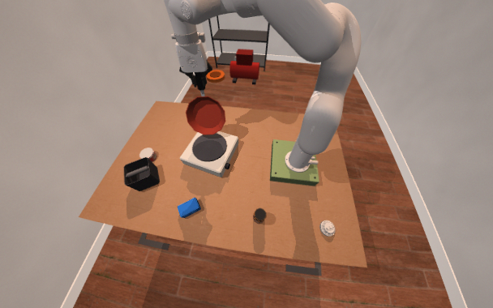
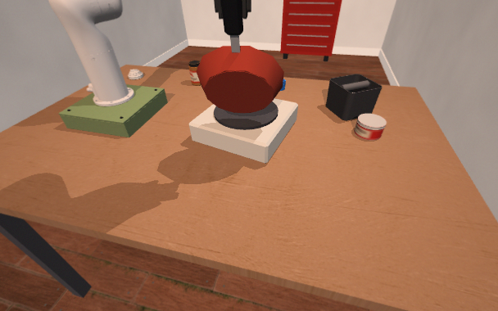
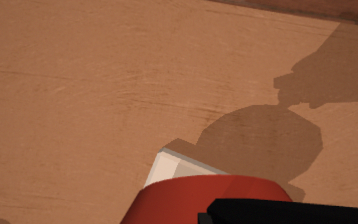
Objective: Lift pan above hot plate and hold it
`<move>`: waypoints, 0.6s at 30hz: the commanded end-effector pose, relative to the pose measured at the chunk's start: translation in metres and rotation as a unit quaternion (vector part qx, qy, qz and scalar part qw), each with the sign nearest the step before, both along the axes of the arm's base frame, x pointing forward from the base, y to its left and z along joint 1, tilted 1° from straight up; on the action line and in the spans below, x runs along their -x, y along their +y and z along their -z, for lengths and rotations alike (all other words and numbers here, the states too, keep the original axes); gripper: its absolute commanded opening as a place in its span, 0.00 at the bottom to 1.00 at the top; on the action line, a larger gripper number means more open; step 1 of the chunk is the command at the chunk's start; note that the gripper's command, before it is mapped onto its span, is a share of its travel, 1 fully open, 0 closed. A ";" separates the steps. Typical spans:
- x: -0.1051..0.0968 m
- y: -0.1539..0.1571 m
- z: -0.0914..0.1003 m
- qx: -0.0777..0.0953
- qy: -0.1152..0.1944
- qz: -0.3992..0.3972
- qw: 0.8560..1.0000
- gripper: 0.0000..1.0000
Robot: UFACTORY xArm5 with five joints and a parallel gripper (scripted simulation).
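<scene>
My fingers are clenched on the grey handle of the red pan, which hangs tilted at six o'clock below them, its base just above the hot plate on the surface.

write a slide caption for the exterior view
Gripper holds the tilted red pan by its handle above the hot plate.

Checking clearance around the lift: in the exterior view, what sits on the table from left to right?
Green base plate → white hot plate, red pan held above it by the hand → black bin → white-lidded can.
</scene>
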State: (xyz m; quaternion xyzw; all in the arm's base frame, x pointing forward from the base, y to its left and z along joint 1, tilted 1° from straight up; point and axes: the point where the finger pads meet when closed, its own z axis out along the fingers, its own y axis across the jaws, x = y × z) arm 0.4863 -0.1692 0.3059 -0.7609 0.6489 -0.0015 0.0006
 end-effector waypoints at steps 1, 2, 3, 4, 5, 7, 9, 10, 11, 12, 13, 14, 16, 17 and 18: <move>-0.001 0.000 -0.007 0.001 -0.003 0.000 1.000 0.00; -0.001 0.000 -0.008 0.001 -0.003 0.000 1.000 0.00; -0.001 0.000 -0.009 0.001 -0.003 0.000 1.000 0.00; -0.001 0.000 -0.010 0.001 -0.003 0.000 1.000 0.00; -0.001 0.000 -0.011 0.001 -0.003 0.000 1.000 0.00; -0.001 0.000 -0.013 0.001 -0.003 0.000 1.000 0.00; -0.001 0.000 -0.014 0.001 -0.003 0.000 1.000 0.00; -0.001 0.000 -0.014 0.001 -0.003 0.000 1.000 0.00; -0.001 0.000 -0.014 0.001 -0.003 0.000 1.000 0.00; -0.001 0.000 -0.015 0.001 -0.003 0.000 1.000 0.00; -0.001 0.000 -0.016 0.001 -0.003 0.000 1.000 0.00; -0.001 0.000 -0.017 0.001 -0.003 0.000 1.000 0.00; -0.001 0.000 -0.019 0.001 -0.003 0.000 1.000 0.00; -0.001 0.000 -0.019 0.001 -0.003 0.000 1.000 0.00; -0.001 0.000 -0.020 0.001 -0.003 0.000 1.000 0.00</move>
